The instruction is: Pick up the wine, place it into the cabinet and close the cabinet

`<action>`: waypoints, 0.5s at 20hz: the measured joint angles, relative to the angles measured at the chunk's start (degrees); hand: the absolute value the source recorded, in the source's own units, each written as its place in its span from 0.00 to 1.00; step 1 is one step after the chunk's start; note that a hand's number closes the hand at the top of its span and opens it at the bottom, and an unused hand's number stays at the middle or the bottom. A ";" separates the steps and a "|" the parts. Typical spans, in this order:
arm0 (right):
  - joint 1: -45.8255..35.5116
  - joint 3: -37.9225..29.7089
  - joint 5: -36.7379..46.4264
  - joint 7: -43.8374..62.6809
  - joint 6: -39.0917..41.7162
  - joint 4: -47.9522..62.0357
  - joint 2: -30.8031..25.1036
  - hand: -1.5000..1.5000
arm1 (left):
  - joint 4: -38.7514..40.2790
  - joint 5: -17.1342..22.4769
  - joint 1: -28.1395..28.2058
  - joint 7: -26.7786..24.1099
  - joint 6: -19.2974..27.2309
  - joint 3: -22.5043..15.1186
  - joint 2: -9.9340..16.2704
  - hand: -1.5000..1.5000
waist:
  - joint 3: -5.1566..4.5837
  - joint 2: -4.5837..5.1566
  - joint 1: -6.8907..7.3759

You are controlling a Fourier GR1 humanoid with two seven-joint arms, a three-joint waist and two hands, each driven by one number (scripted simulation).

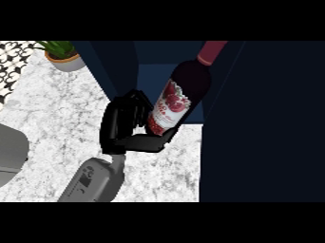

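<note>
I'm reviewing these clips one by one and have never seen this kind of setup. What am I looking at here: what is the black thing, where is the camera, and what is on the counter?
The camera sits at the robot's head, looking steeply down at a marble counter. The grey forearm rising from the lower edge ends in a black robot hand; I cannot tell which side it belongs to. Its fingers and thumb curl round the lower part of a dark wine bottle with a red-and-white label, which leans with its neck pointing into the open dark blue cabinet. A potted plant stands at the counter's far left, and a grey object shows at the left edge. No second hand is visible.
</note>
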 measured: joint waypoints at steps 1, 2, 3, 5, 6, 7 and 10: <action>-0.02 -0.59 -0.34 -0.59 0.47 0.76 -0.28 0.00 | 1.29 0.10 -1.30 0.31 0.16 0.16 0.00 1.00 | -0.02 -0.01 0.01; -0.94 -1.19 -0.59 -0.88 0.56 1.86 -0.61 0.00 | 2.12 -0.10 -1.60 0.12 0.56 -0.25 0.00 1.00 | -0.01 -0.01 0.06; -0.28 -0.84 -0.12 -1.36 0.75 1.67 -0.32 0.00 | 4.21 0.39 -2.52 -0.96 0.60 -0.17 0.00 1.00 | -0.01 0.01 0.02; 0.50 -0.29 -0.02 -0.64 0.54 0.19 -0.06 0.00 | 5.86 1.09 -3.81 -1.19 3.01 -1.92 0.00 1.00 | -0.01 -0.01 -0.02; 0.84 -0.23 0.39 -1.66 0.89 0.87 0.17 0.00 | 6.15 1.47 -3.83 -1.51 3.74 -2.47 0.00 1.00 | -0.02 -0.02 0.00; 0.81 -0.38 0.20 -1.71 1.07 1.01 0.03 0.00 | 8.86 3.06 -5.10 -3.34 4.51 -2.80 0.00 1.00 | -0.02 0.02 -0.14; 0.22 -1.51 -1.01 -1.28 1.08 1.31 -0.49 0.00 | 11.17 5.14 -4.68 -5.33 5.13 -3.73 0.00 1.00 | -0.03 0.01 -0.04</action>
